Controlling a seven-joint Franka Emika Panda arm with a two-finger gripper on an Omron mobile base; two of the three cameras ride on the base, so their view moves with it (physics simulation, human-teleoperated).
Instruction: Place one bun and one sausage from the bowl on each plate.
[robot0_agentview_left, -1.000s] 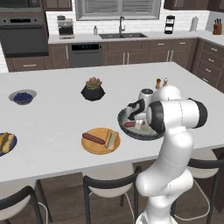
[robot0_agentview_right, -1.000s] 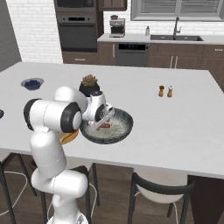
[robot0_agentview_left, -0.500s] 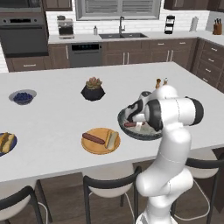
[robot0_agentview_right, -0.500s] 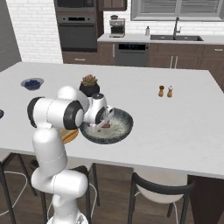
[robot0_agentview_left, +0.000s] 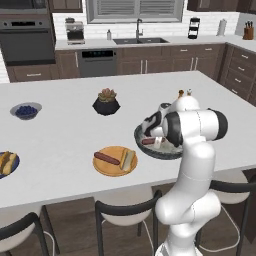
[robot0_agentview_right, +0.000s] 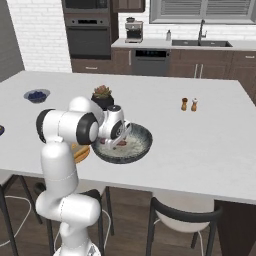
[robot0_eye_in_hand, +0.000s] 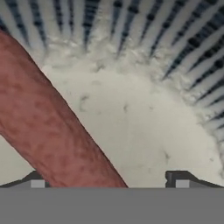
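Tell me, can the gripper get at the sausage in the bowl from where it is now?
Probably yes. The gripper is open and down inside the bowl, with the sausage lying just ahead of the fingertips and nothing between them.

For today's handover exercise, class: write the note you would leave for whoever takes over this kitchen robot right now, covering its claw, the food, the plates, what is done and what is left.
Claw: open, holding nothing, down inside the bowl right over a sausage.
Orange plate: has one sausage and one bun, done.
Blue plate, at the table's far left edge: some food on it, too small to tell what.
Bowl: near the table's front edge, a sausage in it; the arm hides the rest.
Left: likely close on this sausage, carry it to the blue plate, and check that plate has a bun.
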